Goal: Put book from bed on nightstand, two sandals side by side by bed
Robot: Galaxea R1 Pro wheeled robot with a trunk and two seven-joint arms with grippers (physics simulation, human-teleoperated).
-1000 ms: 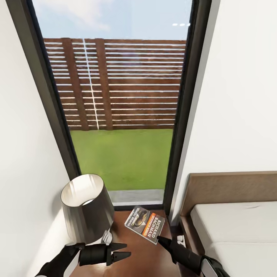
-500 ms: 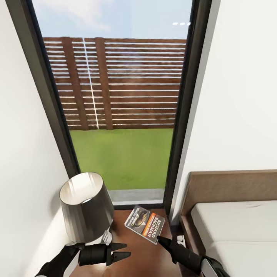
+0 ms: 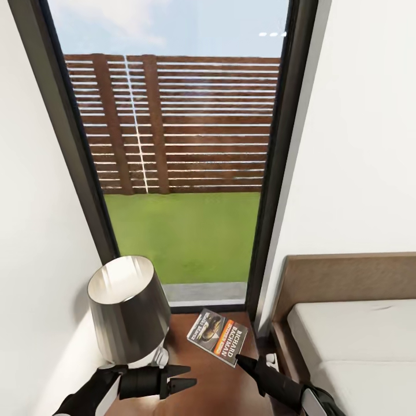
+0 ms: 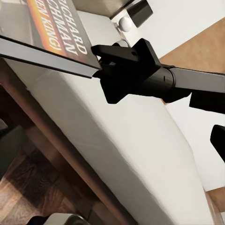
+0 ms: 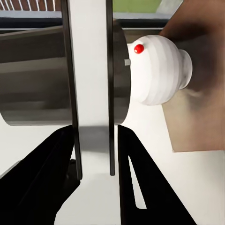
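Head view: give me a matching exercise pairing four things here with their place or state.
Things:
1. book
2. lamp
3. left gripper
4. bed

Places or states:
A. right of the nightstand
B. held at a corner over the nightstand
C. jaws open, holding nothing
D. stands on the nightstand's left side

Pairs: 1-B, 2-D, 3-C, 4-A

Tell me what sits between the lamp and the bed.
In the head view, the book, pinched at its near corner by the right gripper, over the nightstand, between lamp and bed.
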